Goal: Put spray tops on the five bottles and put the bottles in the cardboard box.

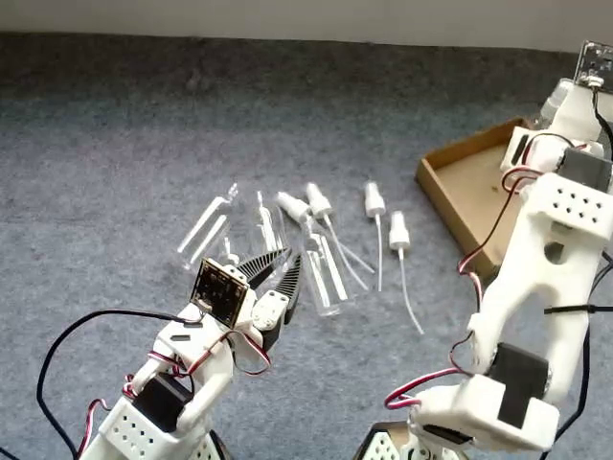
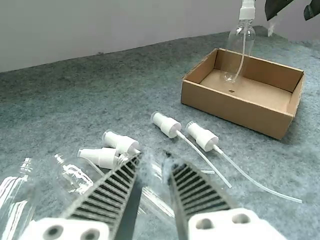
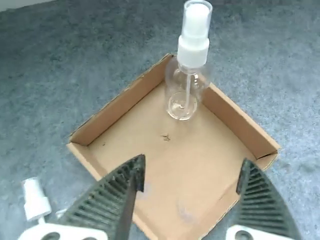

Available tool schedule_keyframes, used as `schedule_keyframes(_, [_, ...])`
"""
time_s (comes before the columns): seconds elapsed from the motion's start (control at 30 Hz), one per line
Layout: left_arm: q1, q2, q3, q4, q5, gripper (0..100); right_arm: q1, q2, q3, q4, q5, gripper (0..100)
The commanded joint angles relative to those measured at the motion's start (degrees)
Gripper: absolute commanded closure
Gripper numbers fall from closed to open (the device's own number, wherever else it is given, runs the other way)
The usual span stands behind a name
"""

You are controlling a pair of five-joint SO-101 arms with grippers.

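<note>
Your right gripper (image 3: 192, 167) is gaping over the box (image 3: 115, 103); your left gripper (image 2: 151, 161) is hovering, slightly parted, above bottles (image 2: 69, 174).

Left gripper (image 2: 152, 159) jaws parted above spray tops (image 2: 119, 142); capped bottle (image 2: 240, 46) in box (image 2: 235, 107).

No writing, label, number or sign can be read. The cardboard box (image 3: 125, 102) just beyond the right gripper (image 3: 192, 165) has plain brown walls. The bottle (image 3: 187, 85) standing in it is clear, and the spray tops (image 2: 167, 125) ahead of the left gripper (image 2: 152, 157) are plain white.
</note>
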Motion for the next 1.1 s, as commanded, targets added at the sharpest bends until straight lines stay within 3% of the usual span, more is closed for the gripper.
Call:
schedule_keyframes(0.0, [-0.84, -0.04, 1.1, 0.18, -0.44, 99, -3.91, -8.92, -3.56, 6.46, 0.53, 74.2])
schedule_keyframes(0.3, [-3.3, -0.48, 1.1, 0.18, -0.44, 99, -16.31, -21.67, -2.33, 14.37, 0.53, 74.2])
schedule_keyframes(0.63, [-7.25, -0.48, 0.31, 0.18, -0.53, 99, -34.24, -26.42, 10.33, 17.19, 0.0, 74.2])
schedule_keyframes(0.77, [-11.82, -0.48, -3.21, 1.41, -6.33, 99, -37.67, -24.84, 14.2, 17.36, -0.09, 74.2])
schedule_keyframes(0.83, [-13.41, -0.48, -6.99, 6.15, -7.74, 99, -38.11, -24.57, 14.55, 17.71, -0.09, 74.2])
schedule_keyframes(1.07, [-21.23, -0.48, -29.32, 38.51, -8.09, 99, -39.96, -23.96, 14.37, 17.89, -0.09, 74.2])
